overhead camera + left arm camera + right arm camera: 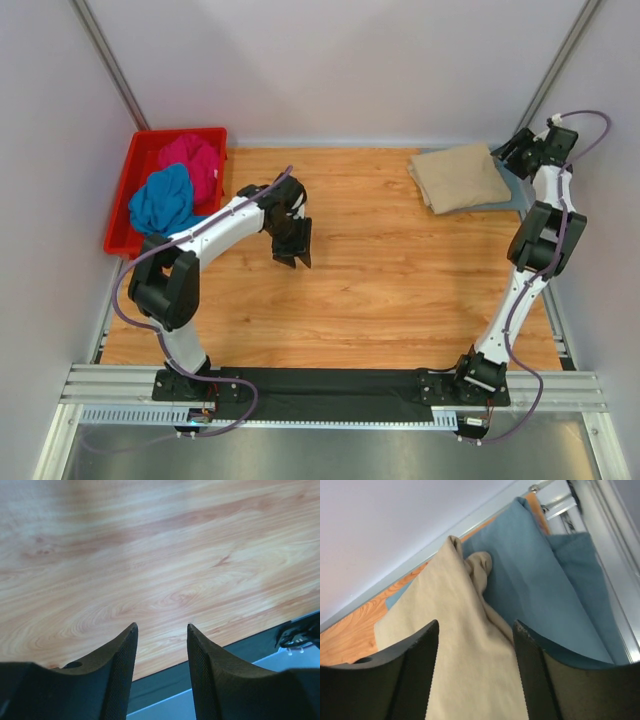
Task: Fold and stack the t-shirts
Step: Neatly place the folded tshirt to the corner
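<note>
A folded beige t-shirt point(460, 177) lies on a grey-blue t-shirt point(517, 192) at the table's back right. My right gripper point(505, 152) hovers at that stack's far right corner. In the right wrist view its jaws stand open point(476, 625) over the beige t-shirt point(445, 650), with the grey-blue t-shirt point(535, 595) spread beneath and to the right. A magenta t-shirt point(195, 163) and a bright blue t-shirt point(162, 200) lie crumpled in the red bin. My left gripper point(292, 255) hangs open over bare wood point(161, 626), holding nothing.
The red plastic bin point(122, 215) stands at the back left corner of the wooden table point(400, 270). White walls close in the back and sides. A metal rail point(330, 385) with a black strip runs along the near edge by the arm bases.
</note>
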Robot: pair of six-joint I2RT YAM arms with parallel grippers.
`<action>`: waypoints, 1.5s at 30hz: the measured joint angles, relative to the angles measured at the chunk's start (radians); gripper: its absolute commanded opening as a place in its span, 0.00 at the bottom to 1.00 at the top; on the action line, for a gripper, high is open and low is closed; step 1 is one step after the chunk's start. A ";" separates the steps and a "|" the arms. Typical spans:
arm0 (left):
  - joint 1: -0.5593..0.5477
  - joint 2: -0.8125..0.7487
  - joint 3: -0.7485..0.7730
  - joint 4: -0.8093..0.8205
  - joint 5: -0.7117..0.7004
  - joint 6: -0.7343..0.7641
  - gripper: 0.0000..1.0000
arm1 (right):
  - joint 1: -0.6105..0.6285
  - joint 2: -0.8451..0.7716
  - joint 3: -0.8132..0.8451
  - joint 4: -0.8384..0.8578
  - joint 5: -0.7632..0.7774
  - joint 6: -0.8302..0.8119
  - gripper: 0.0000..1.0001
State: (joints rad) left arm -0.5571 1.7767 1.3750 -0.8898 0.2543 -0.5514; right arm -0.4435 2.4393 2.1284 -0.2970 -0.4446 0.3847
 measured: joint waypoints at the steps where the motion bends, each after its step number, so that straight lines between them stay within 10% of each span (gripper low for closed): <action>1: 0.000 -0.007 0.024 0.000 -0.005 0.002 0.52 | 0.000 -0.034 -0.012 -0.039 0.023 0.003 0.55; 7: 0.000 -0.045 0.093 0.004 -0.013 0.028 0.52 | 0.025 -0.275 -0.092 -0.232 0.109 -0.016 0.25; 21: 0.003 -0.111 -0.017 0.053 0.032 0.071 0.52 | 0.262 -0.444 -0.519 -0.367 0.075 -0.077 0.13; 38: 0.003 -0.144 0.027 0.006 -0.026 0.019 0.52 | 0.267 -0.352 -0.567 -0.339 0.082 -0.080 0.15; 45: 0.003 -0.186 0.080 0.006 -0.049 0.022 0.52 | 0.340 -0.523 -0.565 -0.526 0.133 -0.037 0.41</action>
State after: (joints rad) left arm -0.5537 1.5906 1.4548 -0.8833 0.2054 -0.5293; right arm -0.1032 1.9167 1.5635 -0.8234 -0.3115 0.3477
